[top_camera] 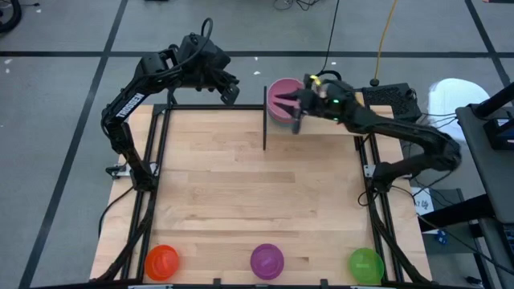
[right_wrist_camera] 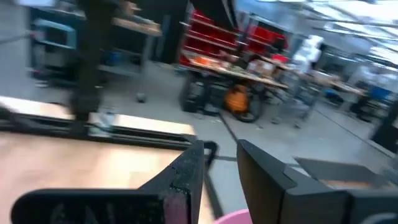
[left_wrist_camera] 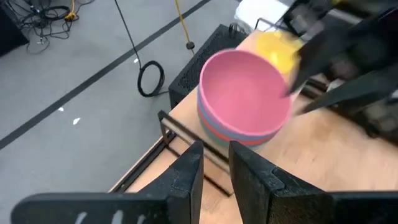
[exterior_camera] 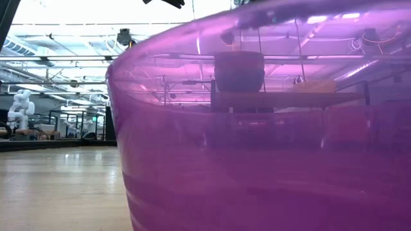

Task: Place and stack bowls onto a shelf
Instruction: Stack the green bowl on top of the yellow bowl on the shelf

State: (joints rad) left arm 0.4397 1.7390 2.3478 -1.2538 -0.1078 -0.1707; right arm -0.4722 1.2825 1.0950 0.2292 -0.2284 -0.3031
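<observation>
**Bowls Stacked at the Far Edge**

While the right claw (top_camera: 299, 103) hovered at the rim of the pink bowl (top_camera: 283, 98), its fingers stood slightly apart, gripping nothing. That bowl topped a stack, seemingly on the shelf (top_camera: 277, 120). Left claw (left_wrist_camera: 214, 163) (fingers narrowly parted, empty) waited nearby. Orange (top_camera: 161, 262), purple (top_camera: 267, 261) and green (top_camera: 365, 264) bowls sat along the bench's (top_camera: 249, 193) near edge.

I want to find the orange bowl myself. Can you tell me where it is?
Look at the big wooden table from above and find its near edge, away from both robot arms. Three bowls sit in a row there. The orange bowl is the one at the left end, beside the purple bowl in the middle.
</observation>
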